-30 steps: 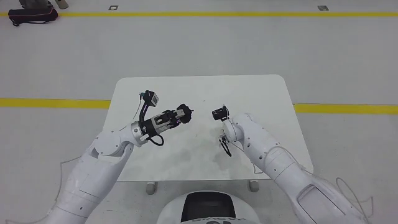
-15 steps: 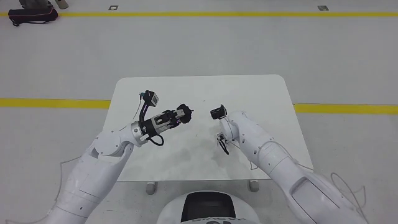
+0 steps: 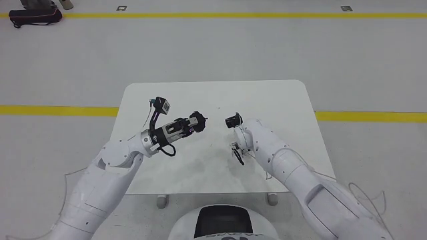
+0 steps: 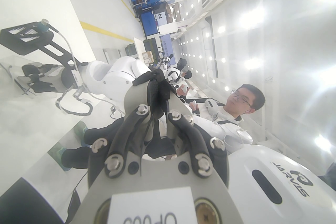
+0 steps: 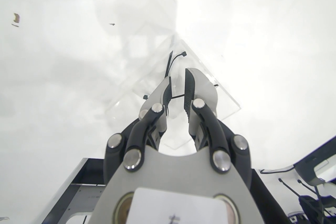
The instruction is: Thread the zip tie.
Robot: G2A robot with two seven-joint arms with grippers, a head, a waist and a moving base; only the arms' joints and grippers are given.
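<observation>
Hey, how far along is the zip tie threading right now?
Done: the left gripper is shut on what looks like a black zip tie. In hand: the open right gripper sits over the clear tray of spare ties. To do: no tail through a head yet.

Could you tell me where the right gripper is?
In the right wrist view, the right gripper hangs open over a clear tray, a black zip tie crossing between its fingers.

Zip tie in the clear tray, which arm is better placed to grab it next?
Right: the right gripper hangs open over the clear tray with a zip tie between its fingers, while the left gripper is shut on a black item.
</observation>
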